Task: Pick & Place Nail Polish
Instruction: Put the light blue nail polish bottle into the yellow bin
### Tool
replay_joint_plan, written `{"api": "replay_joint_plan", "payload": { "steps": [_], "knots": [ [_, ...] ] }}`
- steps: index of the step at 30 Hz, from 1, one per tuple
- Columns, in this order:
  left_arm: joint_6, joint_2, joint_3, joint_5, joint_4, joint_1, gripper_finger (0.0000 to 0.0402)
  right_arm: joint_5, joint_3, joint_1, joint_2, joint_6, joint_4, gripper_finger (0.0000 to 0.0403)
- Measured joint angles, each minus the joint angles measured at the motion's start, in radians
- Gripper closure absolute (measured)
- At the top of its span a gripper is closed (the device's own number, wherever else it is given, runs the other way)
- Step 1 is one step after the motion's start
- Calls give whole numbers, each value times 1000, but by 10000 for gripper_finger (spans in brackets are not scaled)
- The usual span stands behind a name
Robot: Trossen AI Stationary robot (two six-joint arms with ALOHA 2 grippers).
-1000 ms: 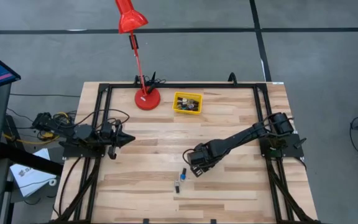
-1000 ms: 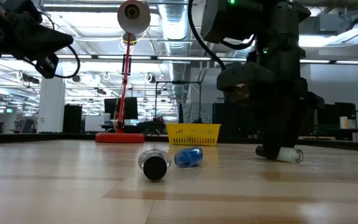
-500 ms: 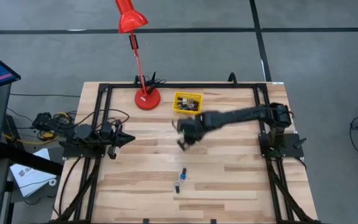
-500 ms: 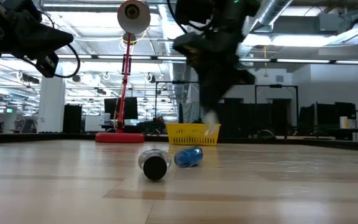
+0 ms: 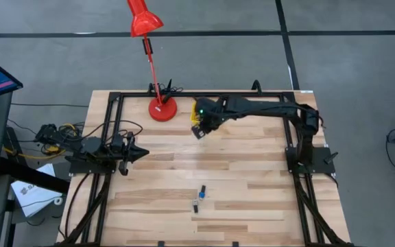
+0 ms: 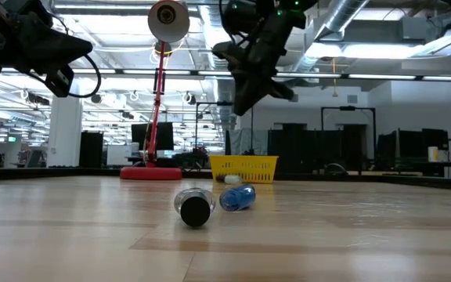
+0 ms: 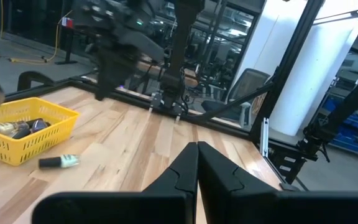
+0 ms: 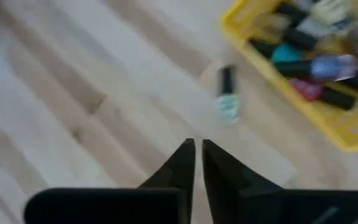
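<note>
Most bottles fill the yellow bin point(image 8: 347, 140); one pale green bottle point(image 8: 228, 102) lies beside it, missed, two bottles point(image 5: 199, 198) wait mid-tabletop; right gripper point(image 8: 195, 155) jaws nearly together, empty.

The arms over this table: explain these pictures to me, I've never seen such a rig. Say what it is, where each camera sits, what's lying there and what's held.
It is a robot with two dark arms, each ending in a two-finger claw. One camera looks down from above, one looks level across the table, and one sits on each wrist. The right claw hangs by the yellow bin of nail polish, fingers together, holding nothing. A pale green bottle lies on the table just outside the bin. A blue bottle and a dark-capped bottle lie together farther off. The left claw waits shut at the left side. A red lamp stands at the back.
</note>
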Motion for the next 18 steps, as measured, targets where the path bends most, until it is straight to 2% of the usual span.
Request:
{"api": "replay_joint_plan", "payload": {
  "steps": [3,6,11,16,18],
  "knots": [
    [0,0,0,0,2,0,401,21,-1,30,0,-67,23,351],
    [0,0,0,0,2,0,401,97,-1,57,0,-125,28,321],
    [0,0,0,0,2,0,401,191,-11,97,0,-117,50,247],
    [0,0,0,0,3,0,401,459,-148,174,-19,-65,358,174],
    [0,0,0,0,3,0,401,505,-205,202,-36,-45,498,163]
  ]
}}
